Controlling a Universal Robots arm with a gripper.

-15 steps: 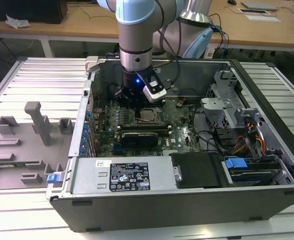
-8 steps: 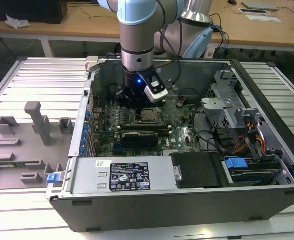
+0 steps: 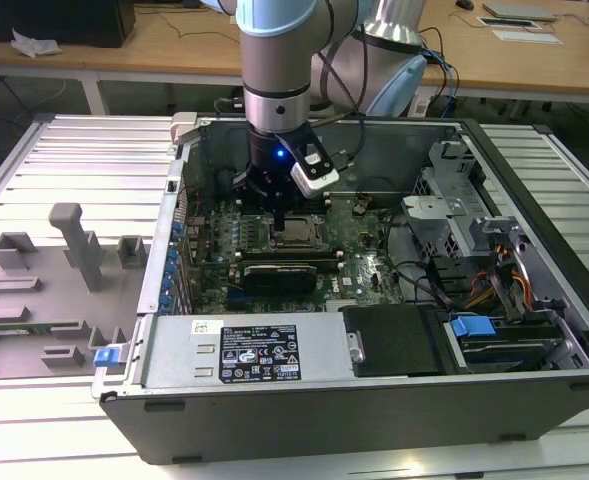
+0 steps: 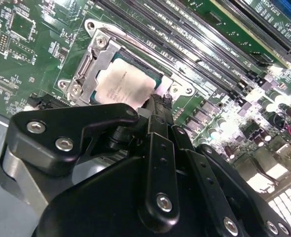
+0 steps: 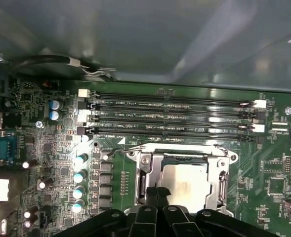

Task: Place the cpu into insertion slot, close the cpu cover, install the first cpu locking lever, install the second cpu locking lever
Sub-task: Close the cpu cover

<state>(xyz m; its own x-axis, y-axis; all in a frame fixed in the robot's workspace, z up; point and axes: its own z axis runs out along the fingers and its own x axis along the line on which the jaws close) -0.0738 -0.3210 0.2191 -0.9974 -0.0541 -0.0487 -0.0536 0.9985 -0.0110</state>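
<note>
The cpu (image 4: 123,84) has a pale, matt metal top. The cpu cover (image 4: 88,66) round it is bright, glinting bare metal. The circuit board (image 4: 17,54) is glossy green. The jaws are matt black with shiny screw heads. The desk (image 3: 74,160) is ribbed, satin-grey metal.

Slatted metal table (image 3: 74,150): pale grey, level. An open computer case (image 3: 374,420) lies directly on it, towards the exterior view's right. A grey fixture plate (image 3: 49,300) with upright blocks, apparently one moulded piece, sits just beside the case
</note>
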